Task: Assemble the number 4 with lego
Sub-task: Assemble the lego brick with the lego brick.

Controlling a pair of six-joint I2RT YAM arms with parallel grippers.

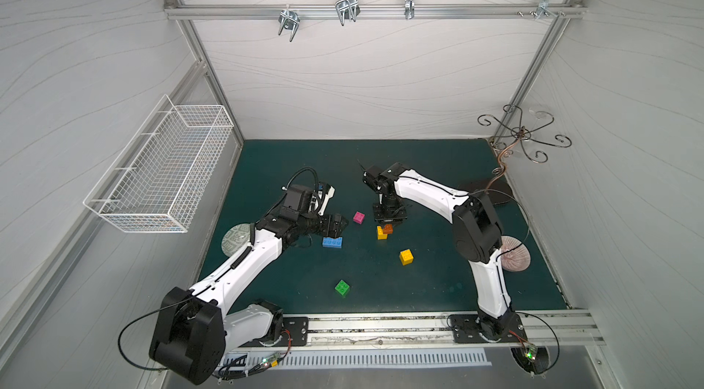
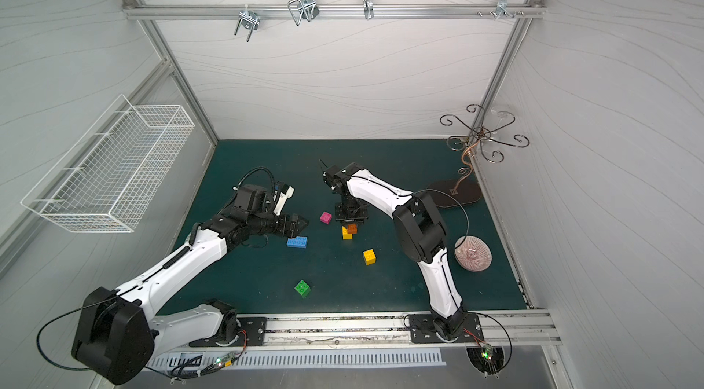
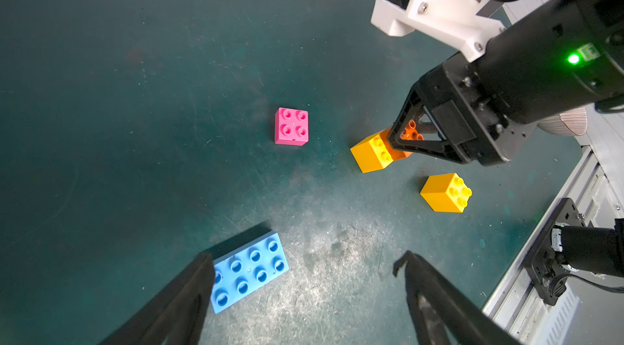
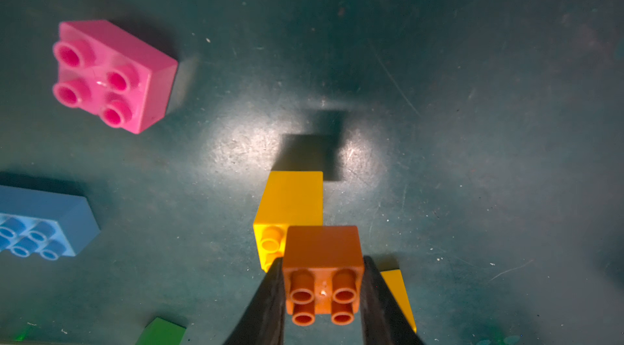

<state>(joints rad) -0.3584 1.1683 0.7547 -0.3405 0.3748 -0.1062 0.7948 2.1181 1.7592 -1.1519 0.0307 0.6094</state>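
I see right end effector (image 4: 322, 260) pinching orange brick (image 4: 322, 289), set half over yellow brick (image 4: 290, 198) mid table (image 1: 419, 284). Left end effector (image 3: 304, 259) spread, empty. Blue brick (image 3: 250, 269) just beside one jaw, long axis oblique to closing line. Left arm nearer to it, I judge.

Legible text, labels, brands, numbers, signs: none found on bricks, arms, walls or fixtures.
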